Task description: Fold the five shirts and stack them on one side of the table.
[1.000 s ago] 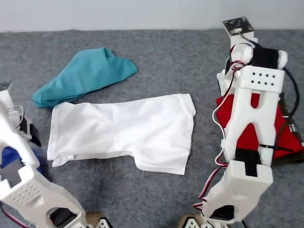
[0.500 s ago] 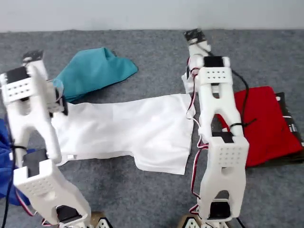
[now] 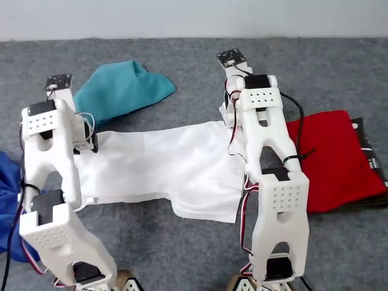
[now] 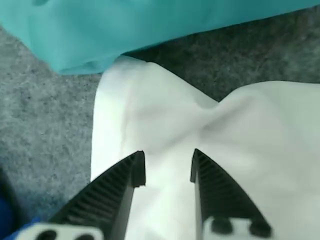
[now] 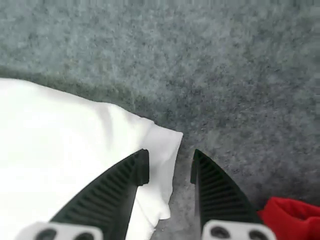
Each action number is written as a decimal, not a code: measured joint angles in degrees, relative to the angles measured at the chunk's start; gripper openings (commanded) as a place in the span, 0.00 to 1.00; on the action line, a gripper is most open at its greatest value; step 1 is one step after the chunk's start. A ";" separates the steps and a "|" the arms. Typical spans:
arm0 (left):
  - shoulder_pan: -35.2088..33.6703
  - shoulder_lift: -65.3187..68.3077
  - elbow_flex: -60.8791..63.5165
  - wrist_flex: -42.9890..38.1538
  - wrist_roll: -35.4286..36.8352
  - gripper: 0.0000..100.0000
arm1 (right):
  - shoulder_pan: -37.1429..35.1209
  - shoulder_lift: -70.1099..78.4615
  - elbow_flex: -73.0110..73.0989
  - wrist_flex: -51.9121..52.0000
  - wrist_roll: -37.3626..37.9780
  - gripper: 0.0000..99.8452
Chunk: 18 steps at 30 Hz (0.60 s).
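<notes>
L gripper spread over white shirt corner nr teal shirt; R gripper spread, straddling opposite corner, red shirt beside.

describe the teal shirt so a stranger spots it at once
On the grey table, a white shirt lies spread flat in the middle. Beyond its left end sits the teal shirt, a loose bunched heap, the only teal one.

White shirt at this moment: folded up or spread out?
Spread out. The white shirt lies flat and wide on the table, left pincer and right pincer open over its two far corners.
</notes>
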 measured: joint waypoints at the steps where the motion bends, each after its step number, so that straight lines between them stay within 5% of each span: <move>1: 0.00 0.00 0.44 -0.79 0.00 0.16 | 0.00 0.00 0.00 0.00 0.00 0.15; 18: 0.00 0.00 2.99 -4.04 0.00 0.16 | 0.18 3.43 -4.48 1.05 0.00 0.15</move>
